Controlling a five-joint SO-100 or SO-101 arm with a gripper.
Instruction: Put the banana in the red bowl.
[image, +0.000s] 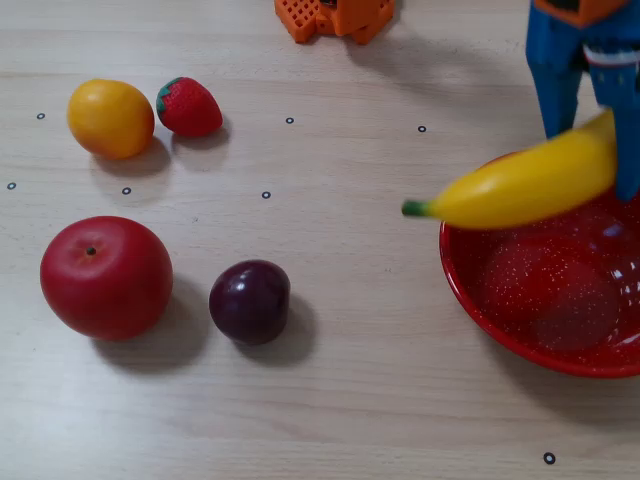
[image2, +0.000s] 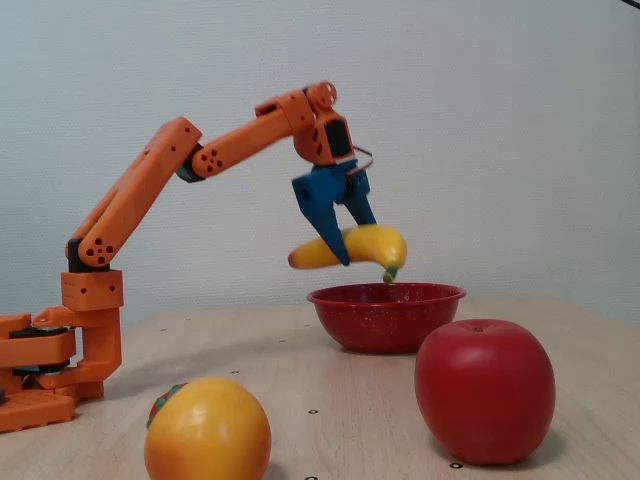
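Banana (image: 530, 185): glossy yellow, green stem tip, held in the air above the bowl's rim, roughly level, stem pointing left in the top-down fixed view. Bowl (image: 470, 290): red, white-speckled, upright on the table.

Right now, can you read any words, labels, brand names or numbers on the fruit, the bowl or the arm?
None: no readable text in either fixed view.
The long yellow plastic banana, the speckled glossy red bowl and the blue claw carry no writing.
The light wooden table bears only small black ring marks, no characters.

Yellow banana (image: 530, 185), green stem; red bowl (image: 500, 330), white speckles; blue end effector (image2: 352, 240).
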